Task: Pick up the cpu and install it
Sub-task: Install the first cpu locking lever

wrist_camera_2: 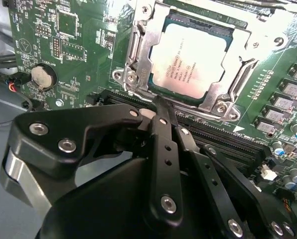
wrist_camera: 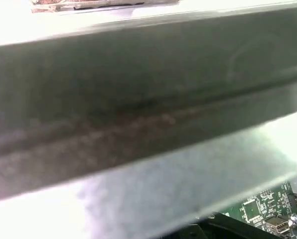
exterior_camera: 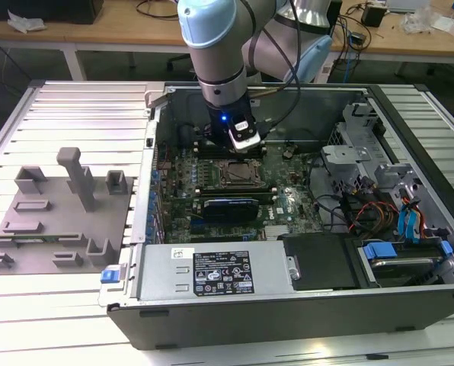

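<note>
Here's the arm, reaching down into the open computer case (exterior_camera: 288, 305) on the ribbed metal table (exterior_camera: 75, 305). The end effector (exterior_camera: 244, 142) hangs over the green motherboard (exterior_camera: 288, 202), just on the far side of the socket frame (exterior_camera: 238, 174).

In the second wrist view the end effector (wrist_camera_2: 161, 107) has its black fingers (wrist_camera_2: 163, 129) brought together to a narrow tip, with nothing between them. That tip sits right at the edge of the socket frame (wrist_camera_2: 138, 50). And there's the cpu (wrist_camera_2: 189, 59), silvery top up, lying flat and square inside the frame, already seated in the socket. A round coin battery (wrist_camera_2: 41, 77) sits on the motherboard (wrist_camera_2: 78, 45) off to one side, with dark memory slots (wrist_camera_2: 228, 142) running along beside the socket.

In the first wrist view, a grey case wall (wrist_camera: 138, 99) up close, and a corner of the motherboard (wrist_camera: 260, 209).

Around the scene: on the exterior view's left, grey plastic fixture blocks (exterior_camera: 55, 217) stand on the table, right beside the case. In the near part of the case lies the power supply (exterior_camera: 215, 271) with its label; on the exterior view's right, drive bays with blue clips (exterior_camera: 410, 225) and orange cables. At the far side runs a wooden workbench (exterior_camera: 120, 27) strewn with cables.
</note>
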